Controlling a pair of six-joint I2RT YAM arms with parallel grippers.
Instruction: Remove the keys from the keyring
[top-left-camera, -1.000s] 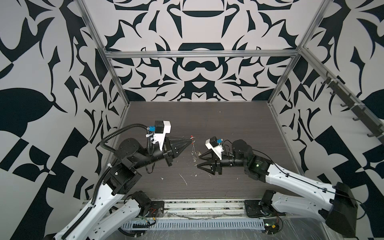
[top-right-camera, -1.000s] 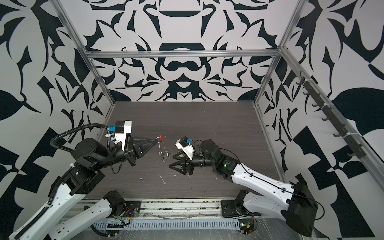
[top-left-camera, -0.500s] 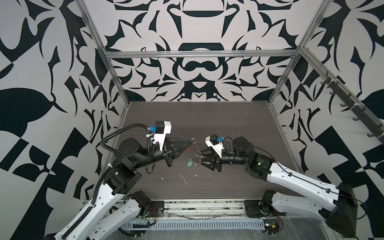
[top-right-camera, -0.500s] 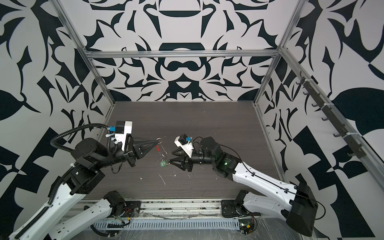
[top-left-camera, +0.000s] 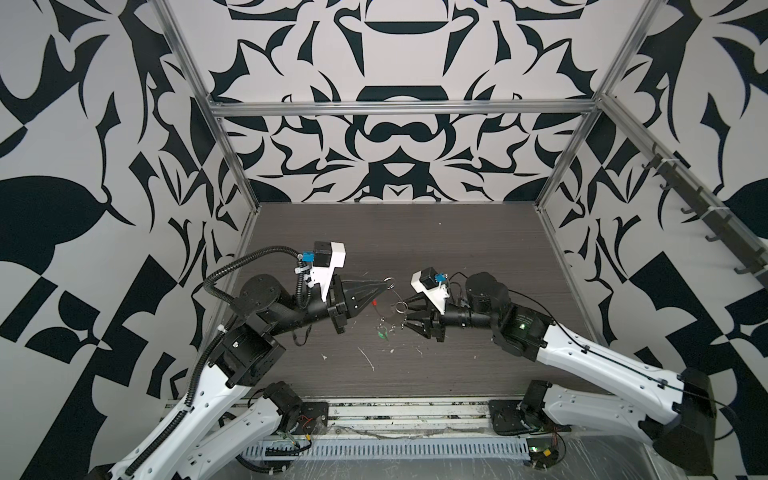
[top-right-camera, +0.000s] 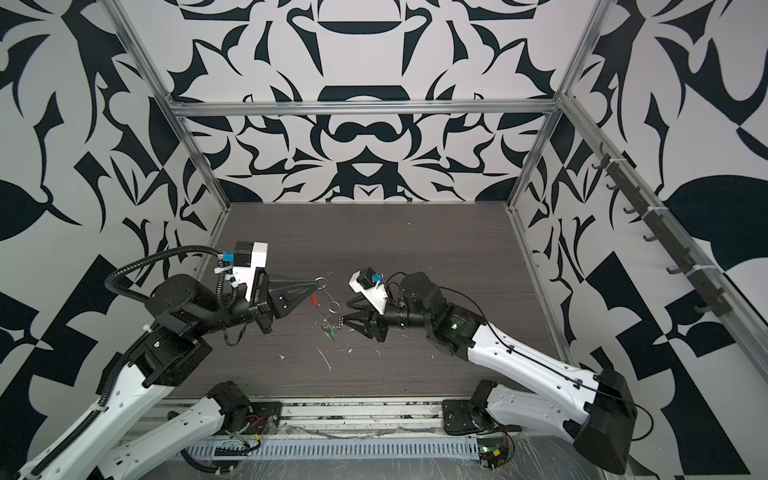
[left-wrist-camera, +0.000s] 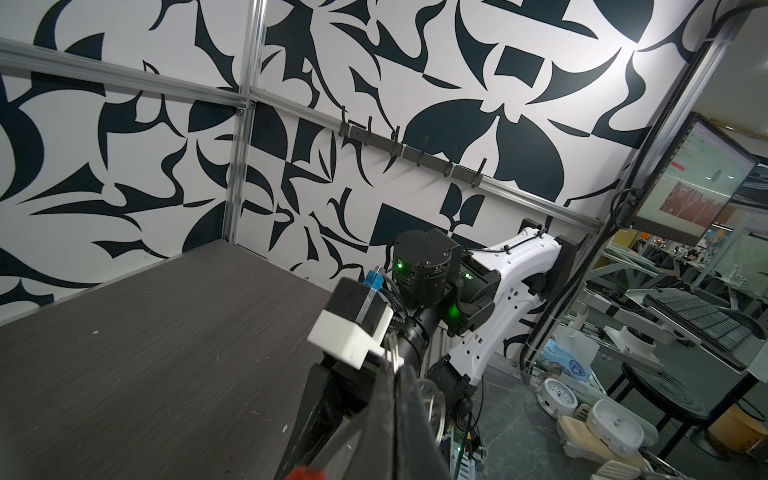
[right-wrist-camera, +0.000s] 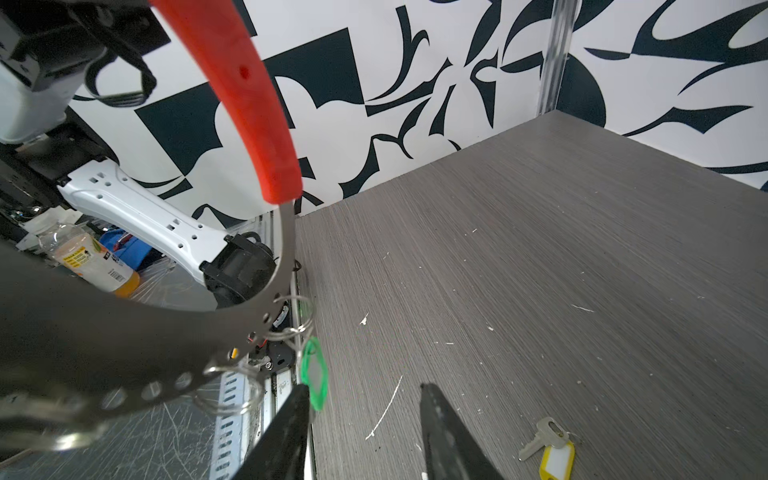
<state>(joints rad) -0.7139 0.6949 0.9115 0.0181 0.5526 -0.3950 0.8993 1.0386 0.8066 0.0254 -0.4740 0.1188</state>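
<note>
Green tag: hangs off keyring, edge by R gripper.
L gripper: clamps keyring aloft.
R gripper: jaws apart, empty.
Yellow tag: on table, open room.

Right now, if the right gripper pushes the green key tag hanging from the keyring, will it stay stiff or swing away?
The green key tag will probably swing away: it dangles from small silver rings on the keyring. It looks like thin plastic, so likely light. Being free to turn, it may twist or slip when the open right gripper pinches it.
</note>
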